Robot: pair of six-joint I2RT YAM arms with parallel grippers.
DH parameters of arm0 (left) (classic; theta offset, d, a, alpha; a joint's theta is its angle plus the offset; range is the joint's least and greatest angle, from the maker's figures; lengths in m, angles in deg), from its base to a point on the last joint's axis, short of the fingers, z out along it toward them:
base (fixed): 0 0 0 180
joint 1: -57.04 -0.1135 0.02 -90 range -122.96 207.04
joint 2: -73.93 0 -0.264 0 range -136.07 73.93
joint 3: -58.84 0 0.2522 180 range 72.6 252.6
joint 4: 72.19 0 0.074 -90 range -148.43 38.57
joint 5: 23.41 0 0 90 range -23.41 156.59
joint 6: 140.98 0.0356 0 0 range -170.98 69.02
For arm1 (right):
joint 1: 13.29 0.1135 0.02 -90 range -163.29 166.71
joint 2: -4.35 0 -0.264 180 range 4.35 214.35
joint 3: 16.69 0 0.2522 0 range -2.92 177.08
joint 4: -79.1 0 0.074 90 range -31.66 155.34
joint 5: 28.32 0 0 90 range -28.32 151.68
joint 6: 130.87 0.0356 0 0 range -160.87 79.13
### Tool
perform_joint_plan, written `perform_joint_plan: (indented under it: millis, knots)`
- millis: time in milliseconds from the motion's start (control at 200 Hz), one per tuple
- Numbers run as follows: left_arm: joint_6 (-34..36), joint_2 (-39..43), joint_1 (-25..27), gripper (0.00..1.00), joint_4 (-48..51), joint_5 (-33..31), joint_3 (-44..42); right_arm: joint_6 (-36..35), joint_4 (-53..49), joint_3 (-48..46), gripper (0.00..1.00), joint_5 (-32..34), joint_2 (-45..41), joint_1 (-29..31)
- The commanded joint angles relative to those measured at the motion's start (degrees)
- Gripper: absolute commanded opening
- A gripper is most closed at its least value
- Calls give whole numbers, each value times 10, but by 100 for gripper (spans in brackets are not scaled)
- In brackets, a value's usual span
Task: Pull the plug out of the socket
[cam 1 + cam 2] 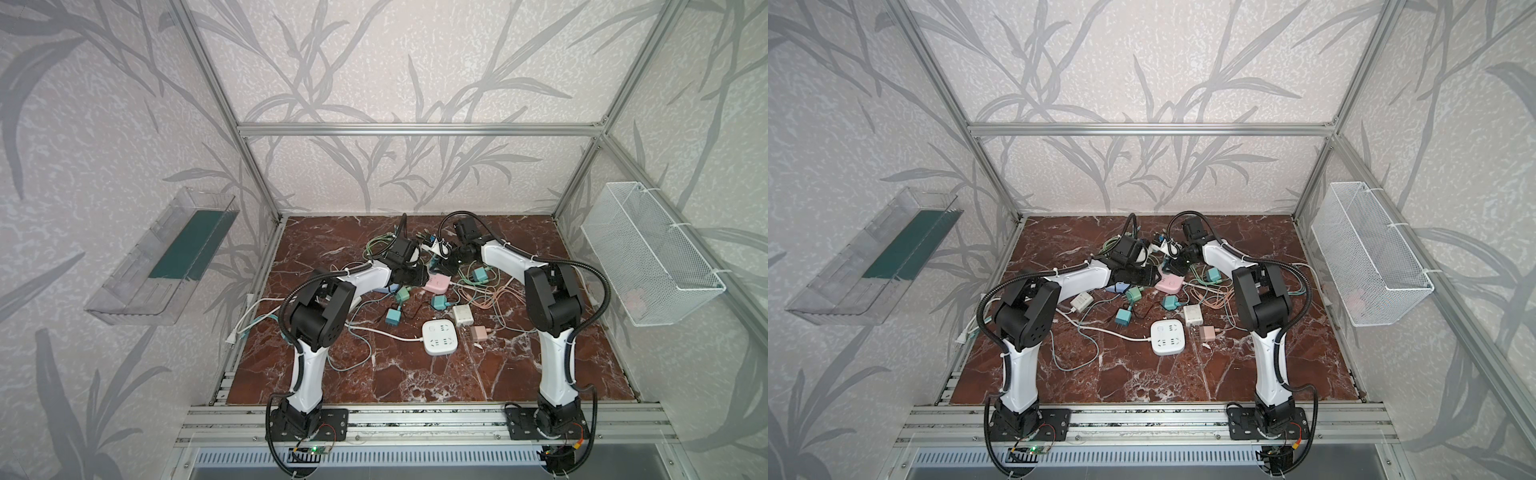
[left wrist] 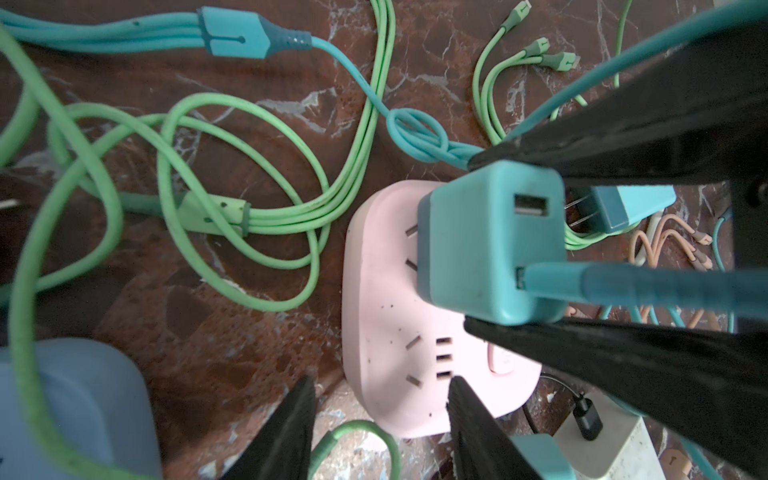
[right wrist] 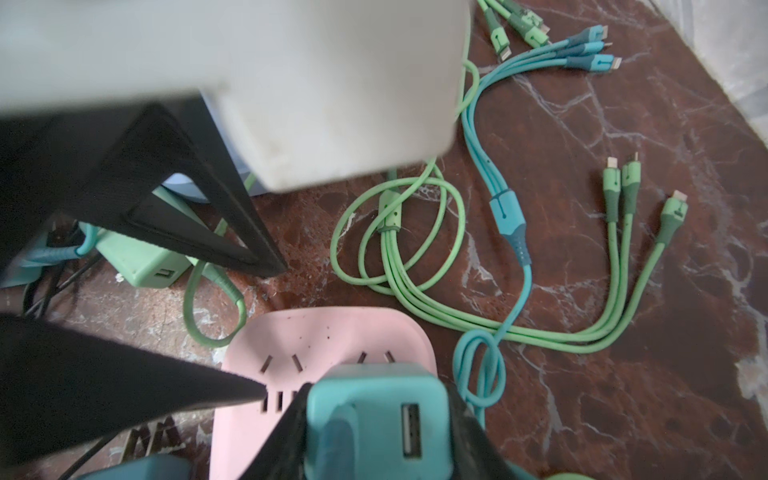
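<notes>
The pink socket (image 2: pixel 386 316) (image 3: pixel 332 332) lies on the marble floor among cables, and shows in both top views (image 1: pixel 436 284) (image 1: pixel 1169 284). A teal plug (image 2: pixel 490 245) (image 3: pixel 374 419) stands plugged into it, with a teal cable (image 2: pixel 623 282) in one of its USB ports. My right gripper (image 3: pixel 378 392) is shut on the plug, one finger against each side. My left gripper (image 2: pixel 381 384) is open over the socket's end. One fingertip (image 2: pixel 457 388) rests on the socket's face by the pin slots. The other fingertip (image 2: pixel 305 388) hangs off its edge, apart from it.
Green cables (image 2: pixel 249 216) and teal cables (image 3: pixel 507 216) lie tangled around the socket. A blue-grey strip (image 2: pixel 70 407) sits close by. A white power strip (image 1: pixel 438 336) and several loose chargers (image 1: pixel 392 316) lie nearer the front. A wire basket (image 1: pixel 648 253) hangs on the right wall and a clear tray (image 1: pixel 162 257) on the left.
</notes>
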Motion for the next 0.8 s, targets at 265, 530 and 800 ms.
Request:
perform_joint_plan:
  millis: [265,530,800]
  knots:
    - [2,24,-4,53,11,-8,25,15,2,-32,35,-14,-28,2]
    - [17,10,-4,52,29,-8,49,20,7,-43,32,-23,-36,-1]
    - [28,-22,-4,50,51,-7,79,32,20,-50,29,-33,-45,-5]
